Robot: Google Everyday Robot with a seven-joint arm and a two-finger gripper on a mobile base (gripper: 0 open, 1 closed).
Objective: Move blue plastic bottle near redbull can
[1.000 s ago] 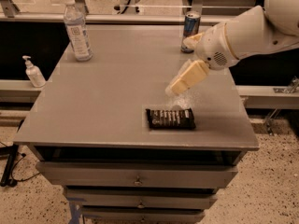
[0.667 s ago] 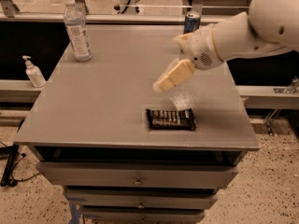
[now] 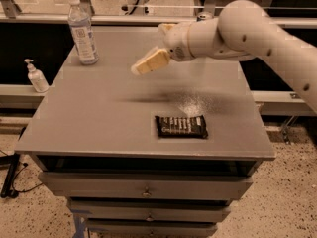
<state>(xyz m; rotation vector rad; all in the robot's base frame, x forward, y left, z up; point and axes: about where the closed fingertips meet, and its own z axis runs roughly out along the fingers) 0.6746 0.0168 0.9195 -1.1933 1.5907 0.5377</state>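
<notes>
The blue plastic bottle [image 3: 82, 31], clear bluish with a white cap and white label, stands upright at the table's far left corner. The redbull can is almost wholly hidden behind my arm at the far right of the table; only its silver top [image 3: 203, 17] peeks out above the arm. My gripper [image 3: 147, 63], cream-coloured, hangs above the middle of the table's far half. It is to the right of the bottle and well apart from it, and it holds nothing that I can see.
A flat dark candy bar wrapper [image 3: 181, 126] lies near the table's front right. A small white pump-dispenser bottle [image 3: 35, 77] stands on a ledge left of the grey table [image 3: 99, 123]. Drawers sit under the tabletop. A railing runs behind the table.
My gripper and arm have swung left and toward the back of the table, closer to the bottle. The arm now covers the can. Bottle and wrapper have not moved.
</notes>
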